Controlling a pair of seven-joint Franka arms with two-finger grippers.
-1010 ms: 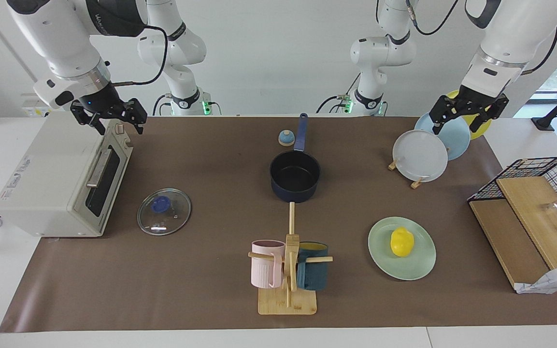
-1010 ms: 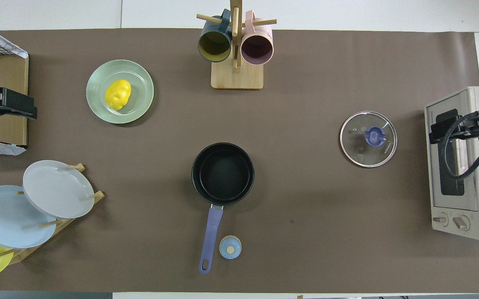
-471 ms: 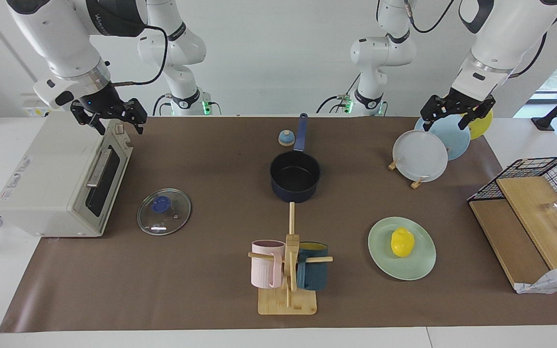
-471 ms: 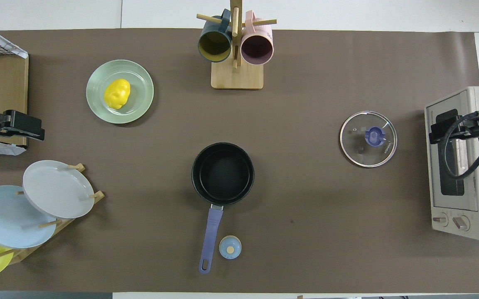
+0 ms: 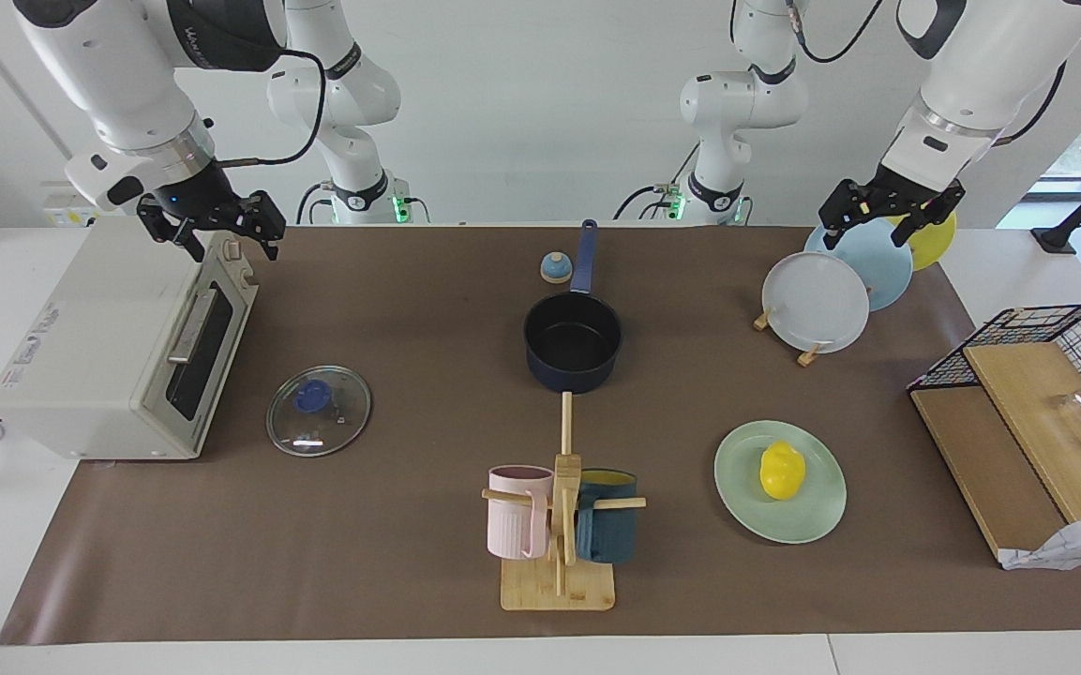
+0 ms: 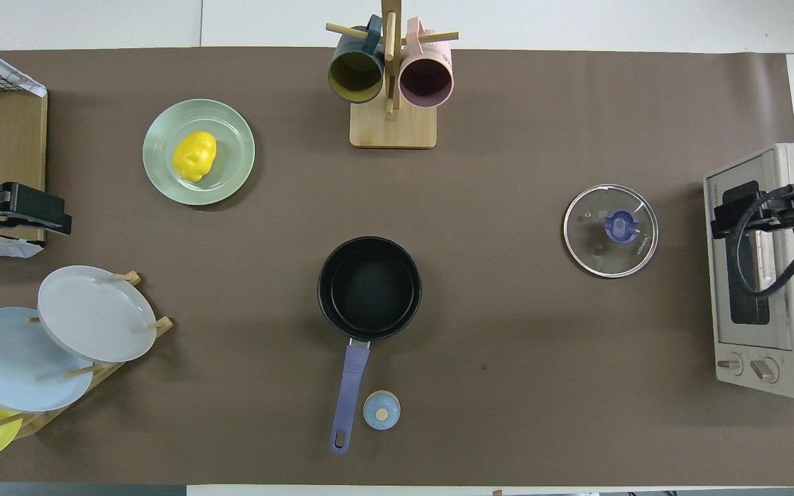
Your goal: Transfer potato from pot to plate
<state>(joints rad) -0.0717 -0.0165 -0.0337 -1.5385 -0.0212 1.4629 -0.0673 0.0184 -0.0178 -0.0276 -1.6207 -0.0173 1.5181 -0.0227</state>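
Observation:
The yellow potato [image 5: 781,470] [image 6: 195,156] lies on the mint-green plate [image 5: 812,514] [image 6: 230,173], toward the left arm's end of the table. At mid-table stands the navy pot [image 5: 573,342] [image 6: 369,288], nothing in it, its handle pointing toward the robots. My left gripper [image 5: 870,230] [image 6: 21,210] hangs open and empty over the plate rack, well apart from the plate and potato. Above the toaster oven, my right gripper [image 5: 232,246] [image 6: 734,213] waits open and empty.
A rack [image 5: 814,302] holds grey-white, light blue and yellow plates. A glass lid [image 5: 318,410] lies beside the toaster oven [image 5: 109,347]. A mug tree [image 5: 559,525] stands farther from the robots than the pot. A wire basket with wooden boards [image 5: 1028,394] sits at the left arm's end.
My left gripper has drawn back a little toward the robots over the plate rack. The right arm, pot, plate and potato have stayed put.

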